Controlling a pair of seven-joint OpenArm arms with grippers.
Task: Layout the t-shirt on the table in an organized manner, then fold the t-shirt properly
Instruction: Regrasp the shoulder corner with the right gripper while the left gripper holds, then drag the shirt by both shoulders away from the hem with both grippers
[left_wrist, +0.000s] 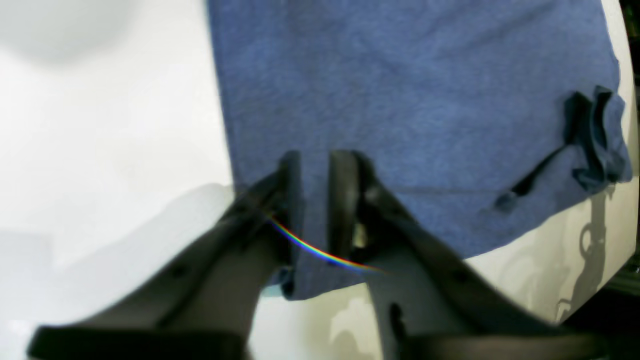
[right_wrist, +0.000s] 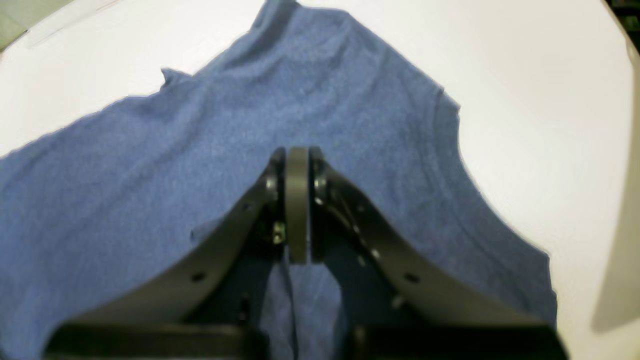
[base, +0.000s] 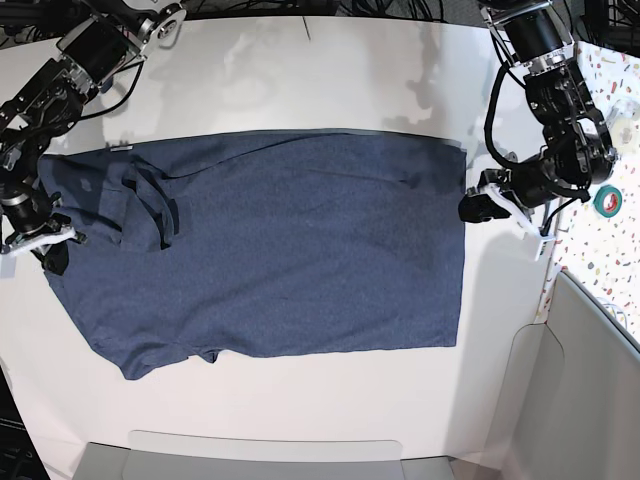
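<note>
I am looking at the t-shirt lying spread almost flat across the middle of the counter, its hem running along the side near the counter's right edge in the base view and its collar end reaching toward the left edge. One sleeve is lying folded back over the body near that left end, and no lettering is showing on the upper side. My left hand is hovering well above the hem, close to its far corner; through the left wrist camera I am seeing its fingers standing a little apart with a strip of the blue cloth showing through the gap from well below, and they are not gripping it. My right hand is hovering over the collar end of the shirt with its pads pressed fully together, holding nothing.
</note>
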